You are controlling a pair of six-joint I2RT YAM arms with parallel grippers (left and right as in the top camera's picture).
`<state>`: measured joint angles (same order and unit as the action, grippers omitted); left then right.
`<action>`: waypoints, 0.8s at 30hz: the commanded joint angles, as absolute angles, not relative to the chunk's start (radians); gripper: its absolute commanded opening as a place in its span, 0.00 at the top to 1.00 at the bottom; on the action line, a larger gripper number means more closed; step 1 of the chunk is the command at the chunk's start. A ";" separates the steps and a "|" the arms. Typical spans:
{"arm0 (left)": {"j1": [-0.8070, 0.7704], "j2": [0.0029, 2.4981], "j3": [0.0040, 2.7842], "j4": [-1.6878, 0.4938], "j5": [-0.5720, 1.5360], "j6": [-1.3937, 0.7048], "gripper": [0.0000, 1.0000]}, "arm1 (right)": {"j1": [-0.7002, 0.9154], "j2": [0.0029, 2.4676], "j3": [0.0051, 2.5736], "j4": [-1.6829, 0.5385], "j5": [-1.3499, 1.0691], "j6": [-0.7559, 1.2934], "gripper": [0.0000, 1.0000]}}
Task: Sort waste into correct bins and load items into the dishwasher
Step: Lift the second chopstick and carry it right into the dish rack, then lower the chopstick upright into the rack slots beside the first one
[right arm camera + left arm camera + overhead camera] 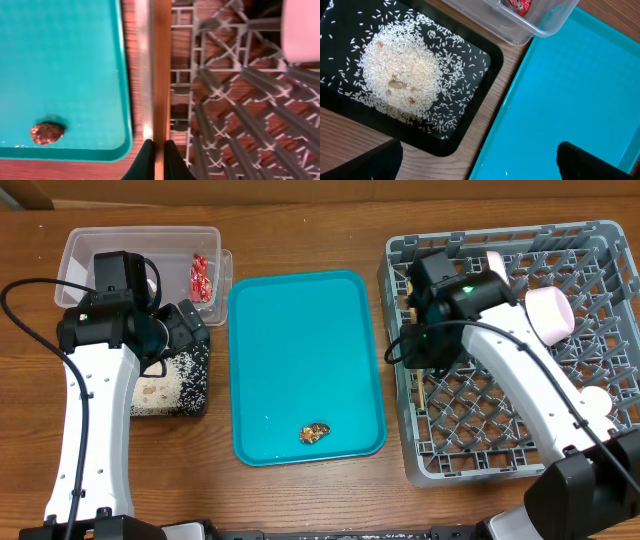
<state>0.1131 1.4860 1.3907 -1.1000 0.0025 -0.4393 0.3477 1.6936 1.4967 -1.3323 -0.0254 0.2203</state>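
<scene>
Your right gripper (pixel 160 152) is clenched on a wooden chopstick (pixel 161 75), held along the left wall of the grey dish rack (pixel 470 469), just beside the teal tray (pixel 65 60). The brown scrap (pixel 46 133) lies on that tray. Your left gripper (pixel 477 161) is spread wide and empty, above the edge of the black tray (pixel 487 75) holding the rice (pixel 400 75).

One teal plastic tray (pixel 300 330), one brown food scrap (pixel 315 433) on it, one grey lattice plastic rack (pixel 470 450) right of it.

Bright, even light from above, with soft, faint shadows. Overhead and left wrist views are sharp. Right wrist view is blurred, the dish rack (pixel 235 115) smeared out of focus.
</scene>
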 commanded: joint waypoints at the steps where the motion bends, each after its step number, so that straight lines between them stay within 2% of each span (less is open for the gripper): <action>1: 0.115 1.468 1.411 -1.099 -0.010 -0.450 0.00 | 0.345 1.699 1.491 -1.344 -0.020 0.182 0.96; 7: 0.115 1.468 1.411 -1.099 -0.010 -0.450 0.00 | 0.345 1.719 1.483 -1.342 -0.016 0.181 0.96; 24: 0.115 1.468 1.411 -1.099 -0.010 -0.450 0.00 | 0.345 1.720 1.230 -1.133 -0.017 0.185 0.96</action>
<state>0.1131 1.4860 1.3907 -1.1000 0.0025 -0.4393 0.3458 1.7180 1.2461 -1.1488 -0.0216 0.1864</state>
